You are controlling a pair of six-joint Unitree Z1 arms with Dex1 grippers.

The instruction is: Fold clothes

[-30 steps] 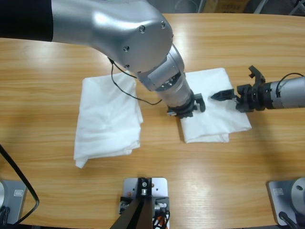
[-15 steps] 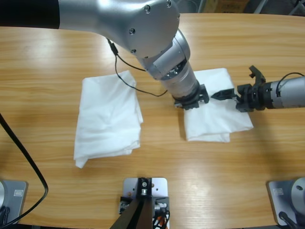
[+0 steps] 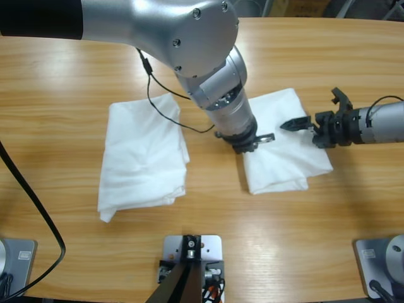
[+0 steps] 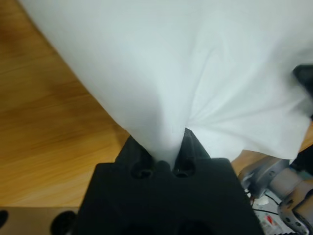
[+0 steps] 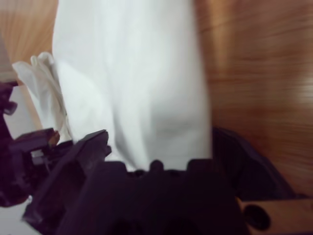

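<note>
Compared with half a second before, the left gripper [image 3: 247,144] sits slightly further left, and the near left corner of the folded T-shirt [image 3: 287,151] has slid toward the table's front edge. The left wrist view shows its two black jaws closed tight on a pinch of that shirt's white cloth [image 4: 195,73], which rises from them and fills most of the view. In the high view the gripper's tips are covered by the wrist and cannot be made out. The right gripper [image 3: 309,112] stands at the shirt's right edge with its jaws spread wide and nothing between them clamped. Its wrist view shows cloth [image 5: 146,88] lying between the parted jaws, though contact cannot be judged. A second T-shirt [image 3: 142,158] lies apart to the left on the wooden table [image 3: 76,82], its top right corner crossed by a black cable [image 3: 161,101].
</note>
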